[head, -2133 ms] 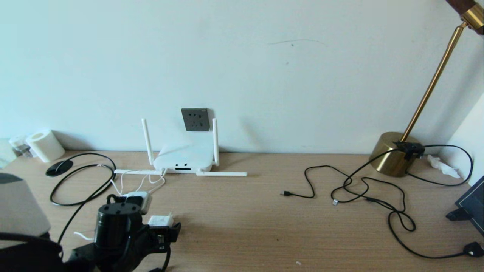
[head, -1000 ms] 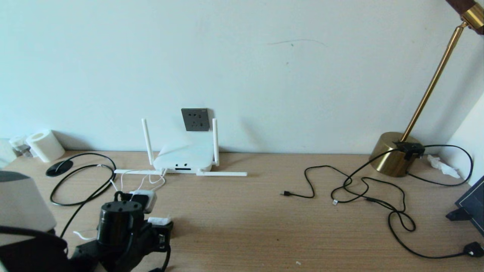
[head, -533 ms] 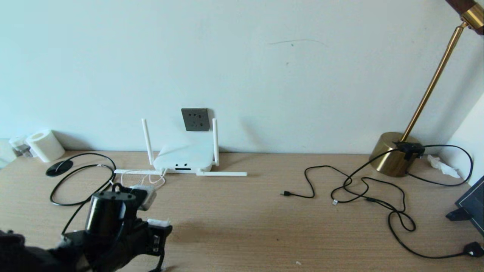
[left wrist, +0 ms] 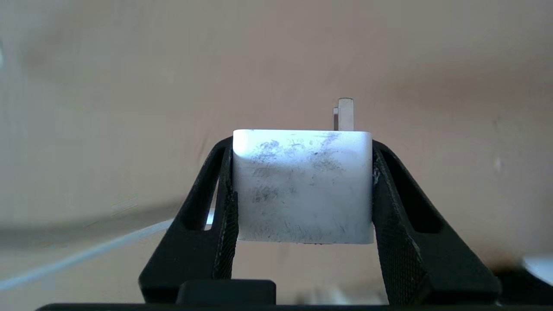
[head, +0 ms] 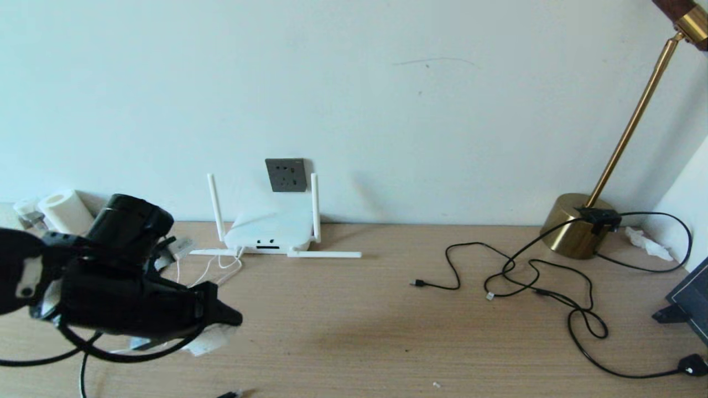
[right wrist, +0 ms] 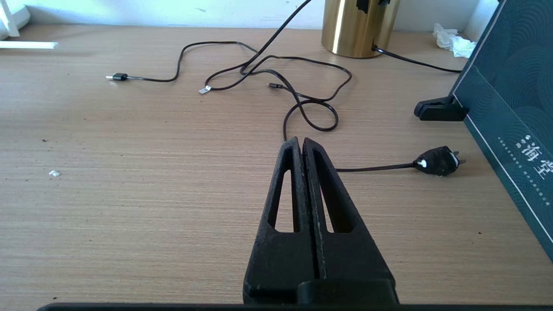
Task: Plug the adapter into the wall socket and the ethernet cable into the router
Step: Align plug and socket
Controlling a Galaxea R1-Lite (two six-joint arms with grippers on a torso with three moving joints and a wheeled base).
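Note:
My left gripper [head: 218,326] is shut on the adapter [head: 206,341], a scuffed white cube, above the front left of the table. In the left wrist view the adapter [left wrist: 302,185] fills the gap between the fingers [left wrist: 216,207], one metal prong pointing away. Its thin white cord [head: 213,268] trails toward the router [head: 268,229], which sits against the wall below the dark grey wall socket [head: 286,174]. My left arm hides most of the ethernet cable; a small black plug [head: 229,394] shows at the front edge. My right gripper [right wrist: 302,140] is shut and empty, low over the table's right side.
A brass lamp base [head: 575,224] stands at the back right, its thin black cords [head: 531,271] looping across the table, with a USB plug [head: 417,283] and a lamp plug [right wrist: 438,160]. A dark box [head: 691,298] is at the right edge and a paper roll [head: 63,207] at the back left.
My left arm has risen and swung left with the adapter, lifting it off the table and turning the wrist. The white cord has been pulled along. Nothing on the right has moved.

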